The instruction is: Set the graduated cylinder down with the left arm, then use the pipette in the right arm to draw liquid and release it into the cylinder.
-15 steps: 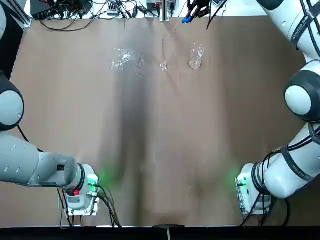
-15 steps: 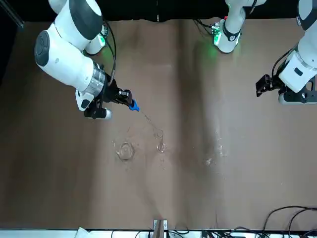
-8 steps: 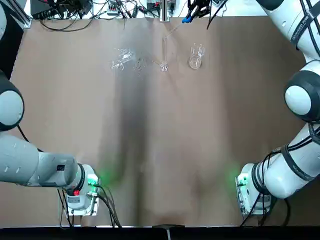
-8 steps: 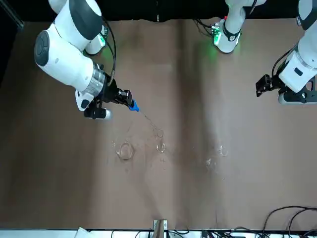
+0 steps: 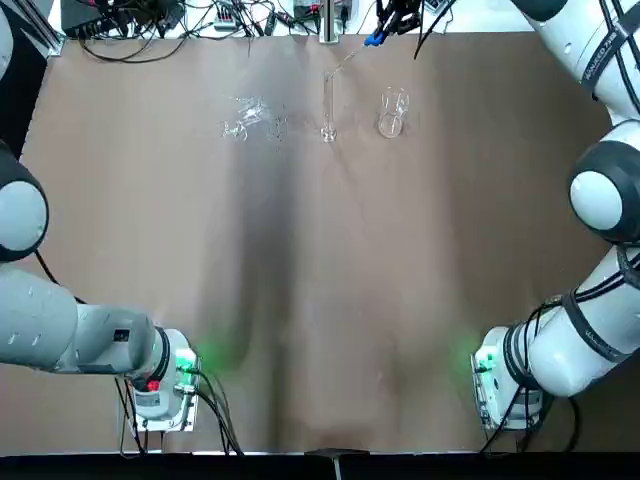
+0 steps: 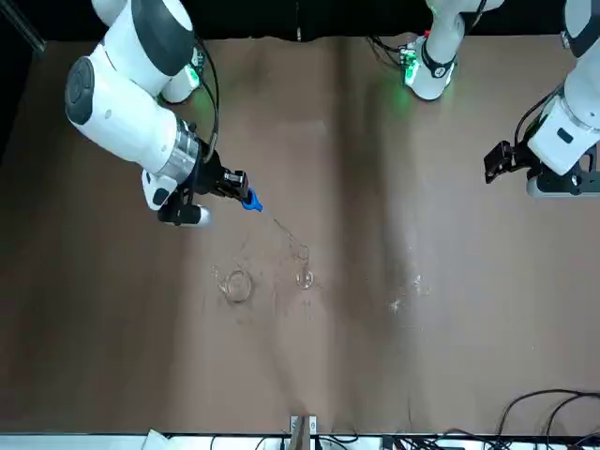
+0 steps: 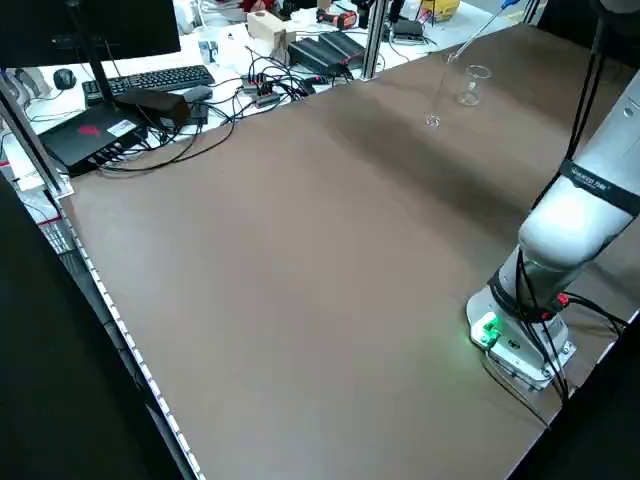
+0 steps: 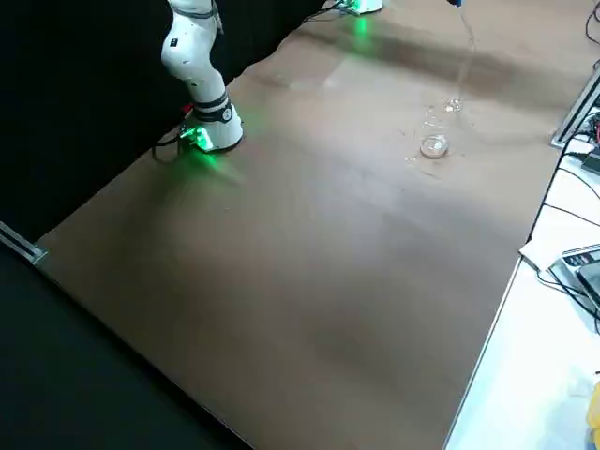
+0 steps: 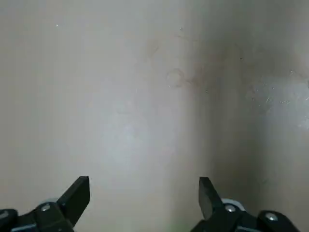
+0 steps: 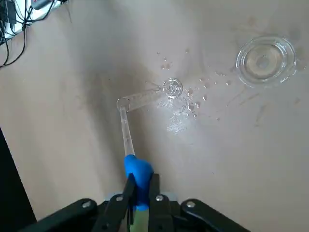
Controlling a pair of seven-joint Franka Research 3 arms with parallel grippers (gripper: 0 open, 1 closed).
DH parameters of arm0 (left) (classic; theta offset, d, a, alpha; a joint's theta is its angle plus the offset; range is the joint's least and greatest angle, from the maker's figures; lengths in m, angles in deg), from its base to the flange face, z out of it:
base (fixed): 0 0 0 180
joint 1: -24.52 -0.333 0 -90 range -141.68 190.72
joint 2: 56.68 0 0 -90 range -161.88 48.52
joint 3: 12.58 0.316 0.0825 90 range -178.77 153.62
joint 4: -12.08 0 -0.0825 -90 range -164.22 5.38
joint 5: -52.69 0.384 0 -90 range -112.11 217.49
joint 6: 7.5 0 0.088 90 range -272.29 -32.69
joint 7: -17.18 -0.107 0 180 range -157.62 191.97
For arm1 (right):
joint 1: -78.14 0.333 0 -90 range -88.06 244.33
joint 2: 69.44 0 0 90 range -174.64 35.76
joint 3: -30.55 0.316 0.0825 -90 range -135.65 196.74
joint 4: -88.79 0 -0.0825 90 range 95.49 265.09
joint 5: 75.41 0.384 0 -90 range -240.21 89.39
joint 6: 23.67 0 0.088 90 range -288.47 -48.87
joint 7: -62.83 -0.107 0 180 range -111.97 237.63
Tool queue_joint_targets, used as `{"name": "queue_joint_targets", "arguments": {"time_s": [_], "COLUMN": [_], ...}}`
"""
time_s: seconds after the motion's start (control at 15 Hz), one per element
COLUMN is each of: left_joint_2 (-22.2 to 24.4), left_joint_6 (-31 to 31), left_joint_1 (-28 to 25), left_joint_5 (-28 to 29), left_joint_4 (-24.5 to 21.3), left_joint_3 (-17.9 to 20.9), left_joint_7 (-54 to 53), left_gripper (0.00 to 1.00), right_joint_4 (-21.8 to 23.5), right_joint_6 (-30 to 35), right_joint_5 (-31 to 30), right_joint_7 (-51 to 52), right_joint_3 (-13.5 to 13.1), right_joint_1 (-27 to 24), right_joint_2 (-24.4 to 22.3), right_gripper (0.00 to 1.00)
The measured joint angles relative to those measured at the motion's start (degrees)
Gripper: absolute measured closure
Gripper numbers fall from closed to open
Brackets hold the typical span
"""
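We squeeze the drops into the tall tube

In the top view our right pincer (image 10: 140,186) sits at 12 o'clock on the surface (image 5: 320,300), pinched shut on the blue bulb of the pipette (image 10: 126,130), whose tip meets the mouth of the graduated cylinder (image 5: 327,105). We think we should keep the tip over that mouth and squeeze slowly. The cylinder is thin, clear and upright, with the beaker (image 5: 391,112) near at 3 o'clock. Our left pincer (image 9: 145,195) hangs wide open, holding nothing.
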Motion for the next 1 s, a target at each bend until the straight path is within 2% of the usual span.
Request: {"name": "queue_joint_targets", "arguments": {"time_s": [0.4, 0.53, 1.0], "left_joint_2": [0.00, 0.00, 0.00], "left_joint_6": [0.00, -0.04, -0.05], "left_joint_1": [0.00, 0.00, 0.01], "left_joint_5": [0.00, 0.00, 0.00], "left_joint_4": [0.00, 0.00, 0.00], "left_joint_3": [0.00, 0.00, 0.00], "left_joint_7": [0.00, 0.00, 0.00], "left_gripper": [0.00, 0.00, 0.00], "right_joint_4": [0.00, 0.00, 0.00], "right_joint_6": [0.00, 0.00, 0.00], "right_joint_5": [-1.40, -2.02, -2.34], "right_joint_7": [0.00, 0.00, 0.00], "right_joint_3": [-0.01, -0.01, -0.01], "right_joint_1": [0.00, 0.00, 0.05], "right_joint_2": [0.00, 0.00, 0.00], "right_gripper": [0.89, 0.93, 0.93]}}
